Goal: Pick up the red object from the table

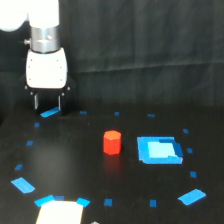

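— Where is your gripper right now?

— My gripper (47, 103) hangs at about ten o'clock in the exterior view, under my white body, fingers pointing down at the table (75, 160). The two dark fingers (36, 101) stand apart with a gap between them, so I'd call the jaws open, and nothing is held in them. Just beneath the tips lies a small strip of blue tape (49, 113).

— And the red object?

— The red object (112, 142) stands upright on the black surface, near the middle of the view, a little toward six o'clock. From my gripper it lies toward four o'clock, well apart; I am not touching it.

— Anything beside it?

— At its three o'clock, near but not touching, lies the blue square patch (159, 150), flat on the table. Small blue tape marks ring the area, and a pale rectangular shape (59, 212) sits at the bottom edge, around seven o'clock; I cannot tell what it is.
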